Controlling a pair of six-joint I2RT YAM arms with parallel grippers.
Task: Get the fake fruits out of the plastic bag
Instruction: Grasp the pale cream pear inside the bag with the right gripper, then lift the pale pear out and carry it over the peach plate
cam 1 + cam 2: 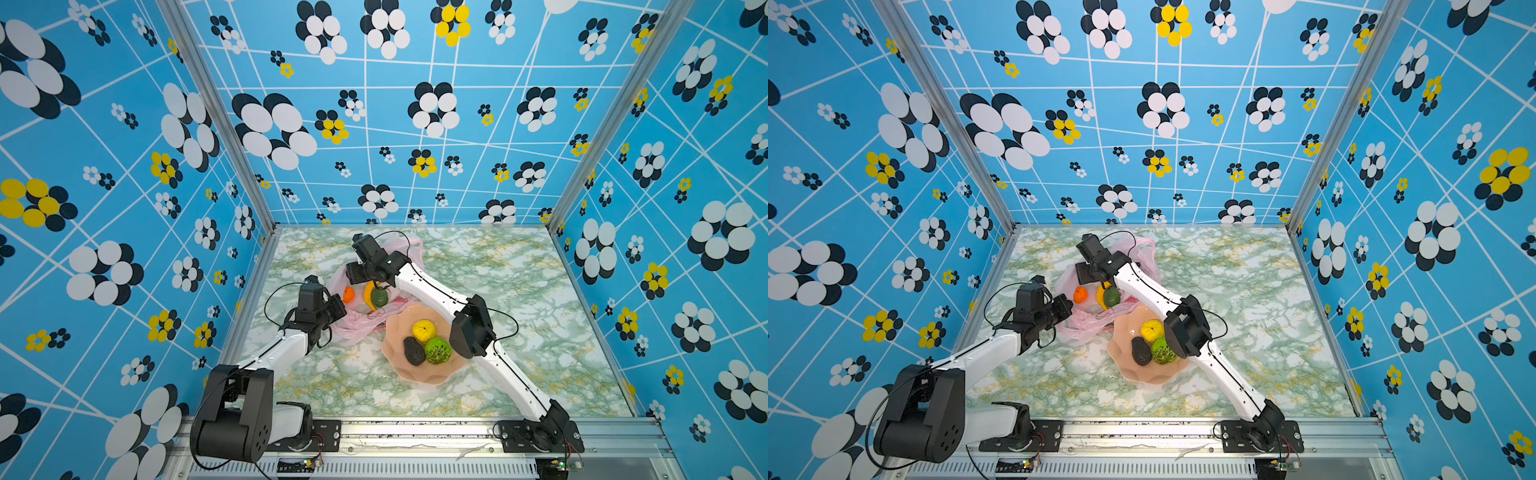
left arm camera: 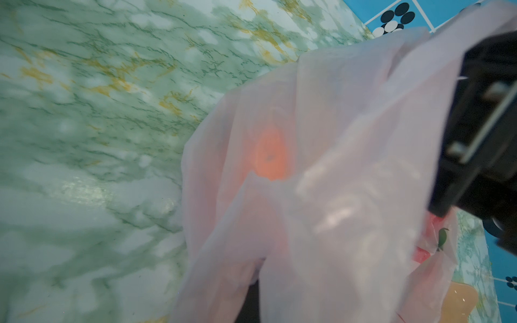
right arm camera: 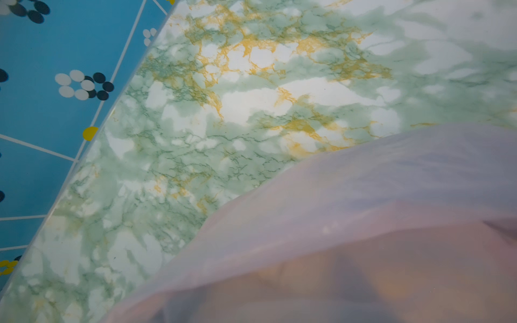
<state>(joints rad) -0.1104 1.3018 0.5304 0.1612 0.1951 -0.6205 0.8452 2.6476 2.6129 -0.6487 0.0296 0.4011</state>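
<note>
**Bench stock: 3 fruits in bowl, 3 visible in pink bag**

**Carrier.** Marbled green/white bench (image 1: 519,291) (image 1: 1246,291) (image 2: 84,139) (image 3: 251,98), blue flower-print walls on 3 sides.

**Item 1: plastic bag** (image 1: 361,326) (image 1: 1090,328) (image 2: 335,195) (image 3: 363,209). Thin pink translucent film, crumpled. It lies left of bench centre and runs toward the far edge, w/ its mouth spread so the contents show from above.

**Item 2: contents of bag**, seen in both top views:
- small orange (image 1: 348,295) (image 1: 1080,294), on the left. It also shows as an orange blur thru the film in L wrist view (image 2: 270,156).
- banana (image 1: 368,298) (image 1: 1101,298), in the middle, curved.
- green fruit (image 1: 379,298) (image 1: 1111,298), touching the banana's right side.

**Item 3: peach scalloped bowl** (image 1: 419,376) (image 1: 1144,376), approx. bench centre, just beside the bag on its near-right side. A bit of its rim shows in L wrist view (image 2: 458,302). It holds:
- yellow ribbed fruit (image 1: 424,330) (image 1: 1152,329), far side of bowl.
- dark avocado (image 1: 414,352) (image 1: 1140,351), near-left.
- bumpy green fruit (image 1: 437,350) (image 1: 1163,351), near-right, touching the avocado.

**Item 4: L gripper** (image 1: 338,311) (image 1: 1068,308). At the bag's left edge, pinched tight on the film. Bag film is draped right across the L wrist view.

**Item 5: R gripper** (image 1: 375,286) (image 1: 1106,286). Reaches across from the right and down into the bag mouth, beyond the green fruit, covering the banana's far end. Its fingers are hidden under the wrist in both top views, and R wrist view shows only film & bench. Can't tell how wide the jaws stand or whether they grip anything.
</note>
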